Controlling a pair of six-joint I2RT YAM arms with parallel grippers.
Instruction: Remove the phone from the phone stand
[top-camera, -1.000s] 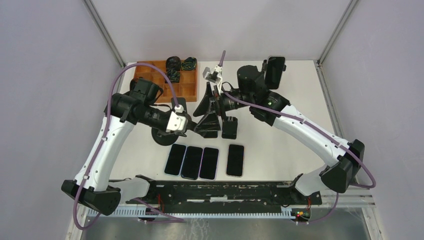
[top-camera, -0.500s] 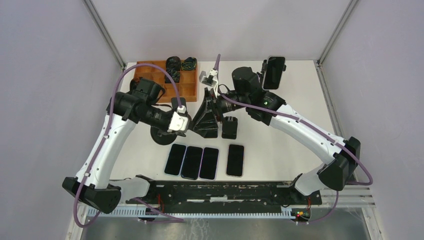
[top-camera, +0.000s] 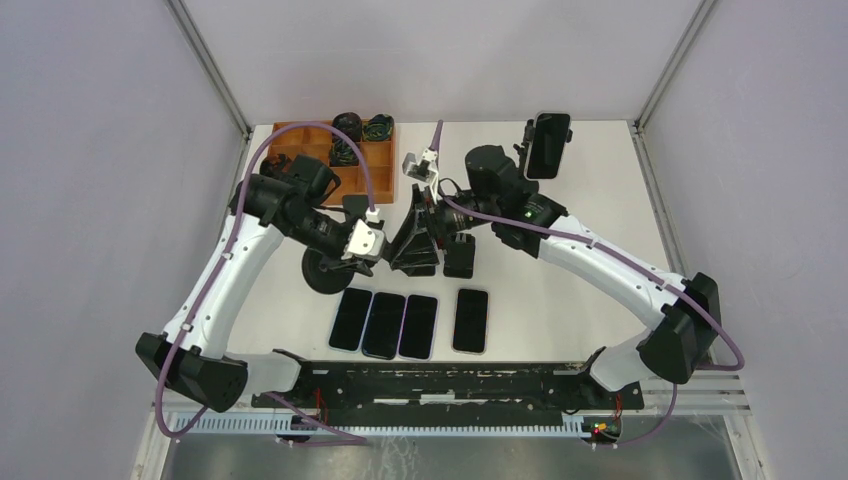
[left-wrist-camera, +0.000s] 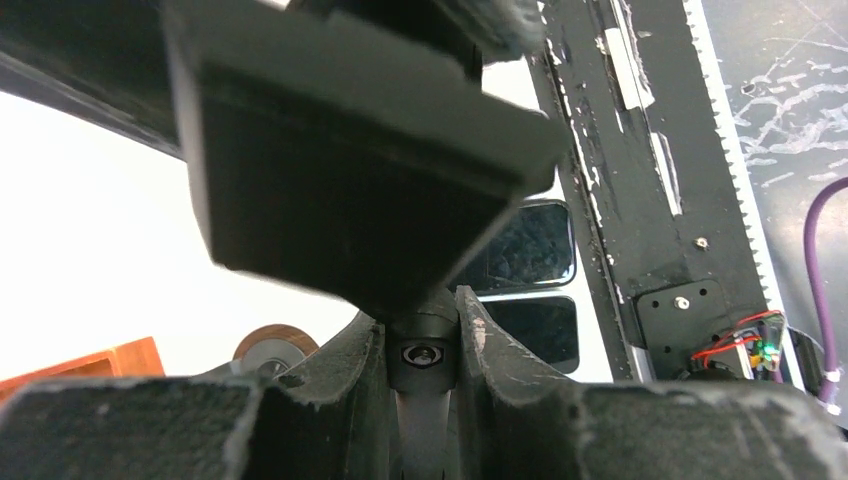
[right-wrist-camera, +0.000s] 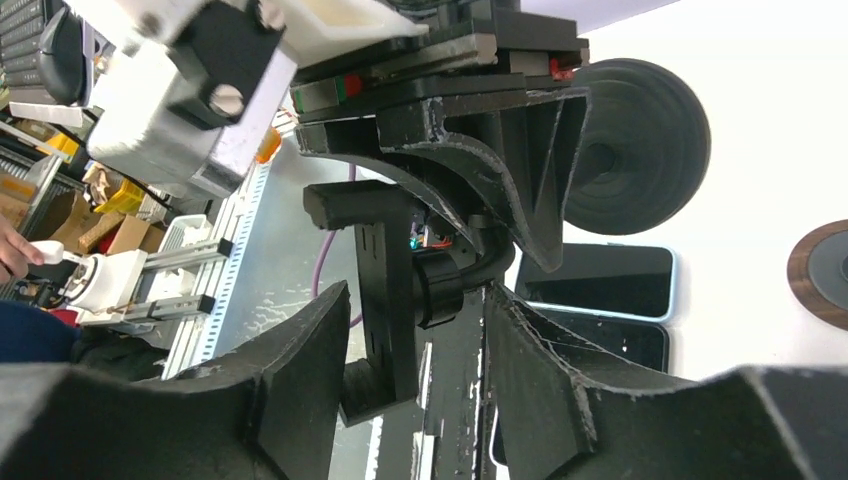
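The phone stand has a round black base and a neck running right to its cradle. That cradle is empty and shows as a dark tilted slab. In the right wrist view it is edge-on. My left gripper is shut on the stand's neck joint, just below the slab. My right gripper comes in from the right. Its jaws have closed in on either side of the slab, one finger against the joint collar and the other a hair off the slab's face.
Several dark phones lie flat in a row near the front rail. A second stand holding a phone is at the back right. A wooden tray of black parts sits back left. A brown-rimmed disc lies by the stand.
My right gripper's jaws have closed from wide open to around the slab. Both arms have moved down a little. The left gripper has kept its hold on the neck.
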